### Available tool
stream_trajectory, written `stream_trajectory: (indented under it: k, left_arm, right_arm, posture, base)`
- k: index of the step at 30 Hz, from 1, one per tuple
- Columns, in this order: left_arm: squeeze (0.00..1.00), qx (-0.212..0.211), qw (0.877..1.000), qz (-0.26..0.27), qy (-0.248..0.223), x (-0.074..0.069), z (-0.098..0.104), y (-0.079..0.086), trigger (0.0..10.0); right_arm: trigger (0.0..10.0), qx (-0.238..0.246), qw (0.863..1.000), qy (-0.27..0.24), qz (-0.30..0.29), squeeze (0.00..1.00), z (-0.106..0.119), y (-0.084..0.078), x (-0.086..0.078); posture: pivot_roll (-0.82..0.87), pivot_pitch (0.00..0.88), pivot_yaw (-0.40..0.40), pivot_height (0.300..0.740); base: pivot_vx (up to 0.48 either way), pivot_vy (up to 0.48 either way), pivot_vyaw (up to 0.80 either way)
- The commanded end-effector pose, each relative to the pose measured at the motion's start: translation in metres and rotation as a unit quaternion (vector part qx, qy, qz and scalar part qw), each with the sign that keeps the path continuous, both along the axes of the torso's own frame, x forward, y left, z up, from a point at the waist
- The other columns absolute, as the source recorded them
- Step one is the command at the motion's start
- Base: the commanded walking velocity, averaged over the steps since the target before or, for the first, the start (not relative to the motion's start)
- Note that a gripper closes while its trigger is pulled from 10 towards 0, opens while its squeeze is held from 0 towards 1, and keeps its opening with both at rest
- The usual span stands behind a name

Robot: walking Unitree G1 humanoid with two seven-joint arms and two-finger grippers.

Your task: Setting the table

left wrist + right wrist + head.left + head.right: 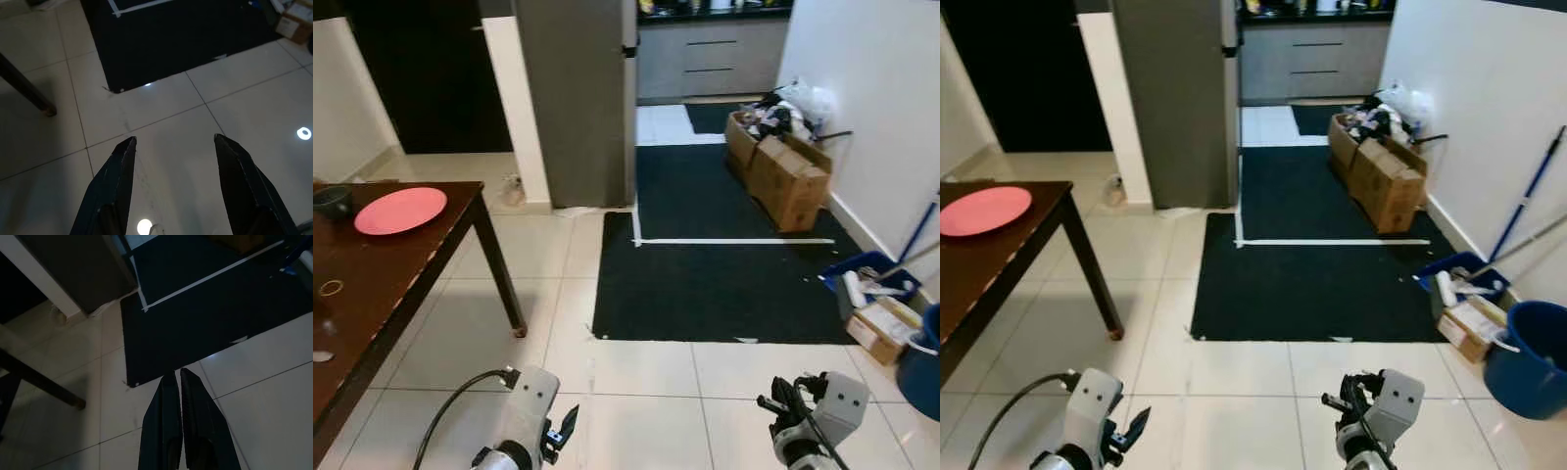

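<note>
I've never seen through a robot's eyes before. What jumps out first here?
A round pink plate sits on the dark wooden table at the left, beside a dark bowl. Ahead, a big black floor mat leads to open cardboard boxes along the right wall, with a blue bucket nearer.
</note>
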State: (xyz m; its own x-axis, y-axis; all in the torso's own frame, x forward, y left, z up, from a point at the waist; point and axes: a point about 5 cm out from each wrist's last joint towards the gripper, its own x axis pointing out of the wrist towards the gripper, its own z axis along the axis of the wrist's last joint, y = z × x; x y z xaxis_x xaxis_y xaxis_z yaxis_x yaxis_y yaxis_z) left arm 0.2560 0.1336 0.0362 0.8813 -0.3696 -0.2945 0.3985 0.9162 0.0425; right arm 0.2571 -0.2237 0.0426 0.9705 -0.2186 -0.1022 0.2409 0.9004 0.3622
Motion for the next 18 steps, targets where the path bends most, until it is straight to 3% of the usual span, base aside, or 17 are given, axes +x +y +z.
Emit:
stream_trajectory:
  k: [1,4,8,18]
  left_arm:
    - [0.00,0.003,1.000,0.005,0.009,-0.003,-0.003,0.005,10.0]
    - [0.00,-0.003,1.000,0.009,0.010,-0.003,-0.001,0.005,10.0]
    - [0.00,-0.003,1.000,0.013,0.007,-0.003,0.001,0.005,10.0]
    - [0.00,0.006,0.999,0.047,-0.018,0.005,0.011,0.009,10.0]
  right_arm:
    - [10.0,0.029,0.999,-0.003,0.028,0.00,-0.003,0.009,-0.003]
    - [10.0,0.046,0.996,-0.016,0.078,0.00,-0.001,0.022,-0.005]
    - [10.0,0.046,0.994,-0.020,0.101,0.00,0.001,0.029,-0.006]
    - [10.0,0.043,0.992,-0.018,0.113,0.00,0.002,0.030,-0.008]
  posture:
    - [0.02,0.000,0.103,0.740]
    - [0.02,0.000,0.107,0.740]
    - [0.02,0.000,0.109,0.740]
    - [0.02,0.000,0.104,0.740]
  base:
    - [0.000,0.000,0.78]
    - [0.000,0.000,0.78]
    - [0.000,0.000,0.78]
    - [0.000,0.000,0.79]
